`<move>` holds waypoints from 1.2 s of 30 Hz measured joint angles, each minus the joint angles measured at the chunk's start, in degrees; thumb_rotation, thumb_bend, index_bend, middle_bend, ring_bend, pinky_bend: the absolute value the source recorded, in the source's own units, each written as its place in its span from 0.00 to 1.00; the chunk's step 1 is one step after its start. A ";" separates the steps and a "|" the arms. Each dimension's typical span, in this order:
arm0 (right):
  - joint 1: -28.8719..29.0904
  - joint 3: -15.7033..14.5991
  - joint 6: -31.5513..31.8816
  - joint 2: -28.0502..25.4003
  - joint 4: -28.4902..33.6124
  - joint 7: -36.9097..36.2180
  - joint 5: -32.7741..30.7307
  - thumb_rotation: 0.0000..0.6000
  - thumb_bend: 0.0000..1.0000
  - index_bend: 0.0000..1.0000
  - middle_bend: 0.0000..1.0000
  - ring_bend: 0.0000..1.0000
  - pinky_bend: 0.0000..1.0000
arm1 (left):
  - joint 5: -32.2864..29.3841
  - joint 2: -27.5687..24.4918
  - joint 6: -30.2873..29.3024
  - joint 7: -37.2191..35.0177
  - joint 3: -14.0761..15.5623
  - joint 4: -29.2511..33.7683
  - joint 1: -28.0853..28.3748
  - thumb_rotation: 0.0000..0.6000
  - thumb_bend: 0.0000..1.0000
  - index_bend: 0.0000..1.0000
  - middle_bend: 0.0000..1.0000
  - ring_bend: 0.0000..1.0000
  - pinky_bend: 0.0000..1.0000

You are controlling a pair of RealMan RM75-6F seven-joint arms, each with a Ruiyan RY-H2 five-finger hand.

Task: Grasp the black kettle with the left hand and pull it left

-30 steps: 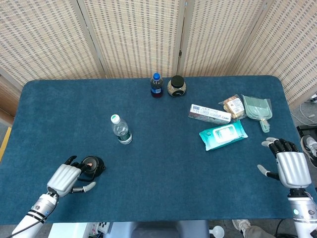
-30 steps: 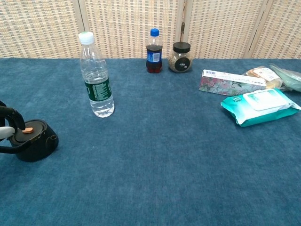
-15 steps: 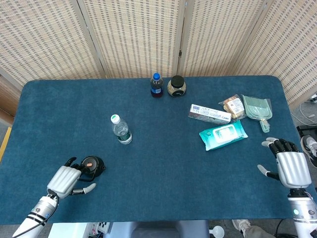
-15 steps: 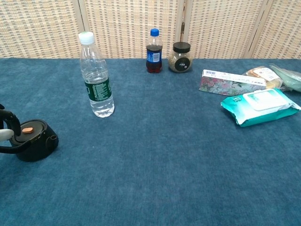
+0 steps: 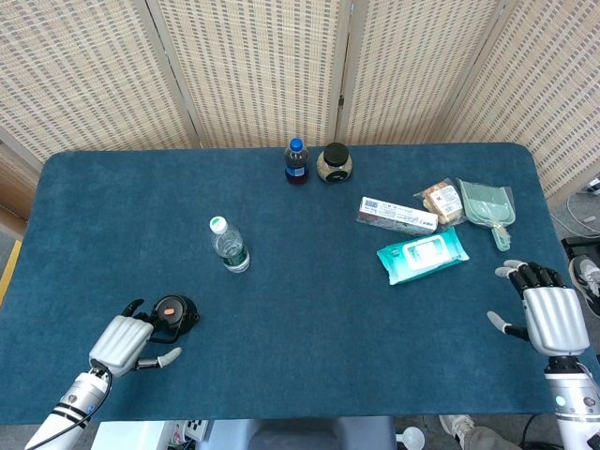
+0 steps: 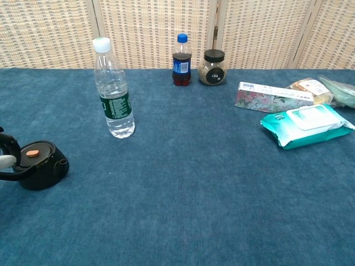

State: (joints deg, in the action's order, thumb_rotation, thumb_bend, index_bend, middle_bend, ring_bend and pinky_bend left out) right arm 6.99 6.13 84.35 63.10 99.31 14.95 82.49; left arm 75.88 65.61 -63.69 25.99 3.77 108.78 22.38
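The black kettle (image 5: pixel 173 312) is low and round with a small orange button on its lid, and it sits near the table's front left; the chest view has the kettle (image 6: pixel 37 165) at the far left. My left hand (image 5: pixel 122 340) lies just left of and in front of it, fingers apart, holding nothing; whether a fingertip still touches the kettle's handle side cannot be told. Only its fingertips (image 6: pixel 5 160) show at the chest view's left edge. My right hand (image 5: pixel 551 317) hovers open near the table's right edge, far from the kettle.
A clear water bottle (image 5: pixel 229 246) stands behind and right of the kettle. A cola bottle (image 5: pixel 296 161) and a jar (image 5: pixel 335 163) stand at the back. A box (image 5: pixel 396 216), wipes pack (image 5: pixel 423 254), snack bag (image 5: pixel 443 200) and green scoop (image 5: pixel 491 208) lie at the right.
My left hand has hardly moved and is still beside the kettle. The kettle has stayed in place.
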 measured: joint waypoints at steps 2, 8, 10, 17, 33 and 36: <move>0.00 0.00 0.00 0.00 0.00 0.00 0.00 1.00 0.14 0.32 0.28 0.22 0.25 | -0.05 0.15 0.02 -0.16 -0.08 -0.15 0.00 0.02 0.15 0.37 0.39 0.34 0.07; 0.01 -0.01 0.01 0.00 0.00 0.00 -0.01 1.00 0.14 0.32 0.28 0.22 0.25 | -0.28 0.83 0.37 0.01 -0.11 -0.78 0.08 0.03 0.15 0.37 0.39 0.34 0.07; 0.01 -0.02 0.01 0.00 0.00 0.00 -0.01 1.00 0.14 0.32 0.28 0.22 0.25 | -0.44 0.94 0.46 0.23 -0.01 -0.77 0.05 0.02 0.15 0.38 0.39 0.34 0.07; 0.02 -0.03 0.02 0.00 0.00 0.00 -0.01 1.00 0.14 0.32 0.28 0.22 0.25 | -0.46 1.44 0.45 0.65 0.39 -0.65 -0.23 0.02 0.15 0.38 0.39 0.34 0.07; 0.03 -0.04 0.03 0.00 0.00 0.00 -0.02 1.00 0.14 0.32 0.28 0.22 0.25 | -1.62 2.78 1.34 0.86 0.76 -1.28 -0.25 0.06 0.15 0.38 0.39 0.35 0.07; 0.03 -0.04 0.03 0.00 0.00 0.00 -0.02 1.00 0.14 0.32 0.28 0.22 0.25 | -1.54 3.12 1.38 0.44 0.84 -1.62 -0.34 0.07 0.15 0.39 0.41 0.37 0.07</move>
State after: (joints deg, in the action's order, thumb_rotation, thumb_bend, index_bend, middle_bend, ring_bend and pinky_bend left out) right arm 7.02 6.08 84.38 63.10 99.31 14.95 82.46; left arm 74.34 68.73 -62.30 26.42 4.61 107.16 22.04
